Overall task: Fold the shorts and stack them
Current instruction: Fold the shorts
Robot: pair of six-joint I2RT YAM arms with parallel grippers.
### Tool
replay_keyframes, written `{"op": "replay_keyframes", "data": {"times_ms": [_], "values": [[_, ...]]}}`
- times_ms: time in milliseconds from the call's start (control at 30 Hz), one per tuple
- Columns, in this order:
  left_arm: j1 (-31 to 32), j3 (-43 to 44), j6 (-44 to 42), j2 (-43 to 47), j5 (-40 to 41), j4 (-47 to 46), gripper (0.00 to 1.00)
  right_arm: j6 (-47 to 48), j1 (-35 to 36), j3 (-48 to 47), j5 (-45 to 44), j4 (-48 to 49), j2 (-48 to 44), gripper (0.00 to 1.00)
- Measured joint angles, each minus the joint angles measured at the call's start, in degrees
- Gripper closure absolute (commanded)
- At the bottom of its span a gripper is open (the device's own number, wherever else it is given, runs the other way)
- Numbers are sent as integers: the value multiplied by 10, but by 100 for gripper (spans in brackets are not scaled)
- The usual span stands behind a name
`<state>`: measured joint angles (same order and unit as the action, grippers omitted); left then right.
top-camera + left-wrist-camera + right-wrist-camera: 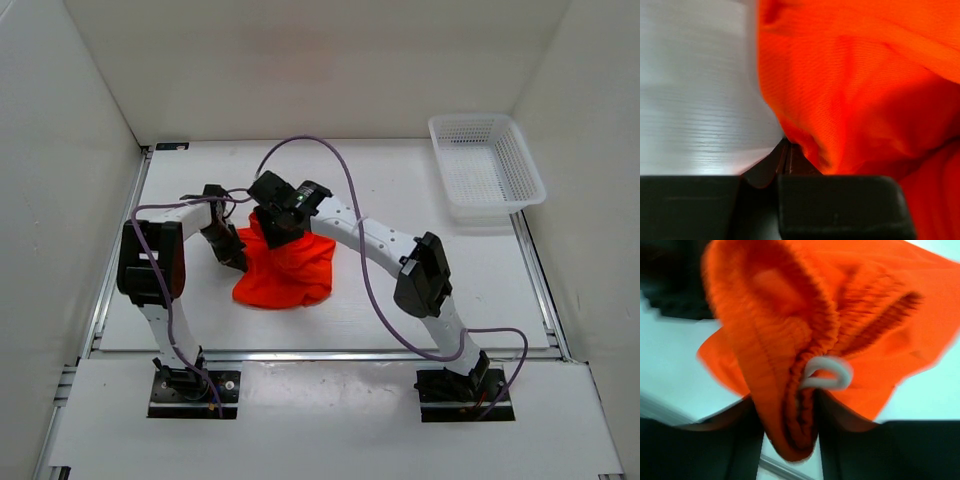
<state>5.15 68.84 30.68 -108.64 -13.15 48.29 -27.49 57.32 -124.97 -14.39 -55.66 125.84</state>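
Note:
The orange shorts (pixel 287 272) lie bunched on the white table in the top view, just left of centre. My right gripper (pixel 276 228) is partly open around their gathered elastic waistband (pixel 800 405) and holds it lifted; a loop of white drawstring (pixel 827 374) hangs out beside the fingers. My left gripper (pixel 235 258) is at the left edge of the shorts (pixel 860 90). Its fingers (pixel 785 160) are closed together at the cloth's hem, and I cannot tell whether fabric is pinched between them.
A white plastic mesh basket (pixel 486 166) stands at the back right of the table. White walls enclose the table on the left, back and right. A purple cable (pixel 350 200) loops over the right arm.

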Motion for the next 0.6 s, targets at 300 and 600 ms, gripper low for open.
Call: {"op": "replay_keyframes", "data": {"times_ms": [300,600], "values": [[-111,-39,-27,108,73,55,1,89,6,115,259,166,-34,0],[-79,71,-31,199,121,101,34,60,-122,451,274,292,-282,23]]}}
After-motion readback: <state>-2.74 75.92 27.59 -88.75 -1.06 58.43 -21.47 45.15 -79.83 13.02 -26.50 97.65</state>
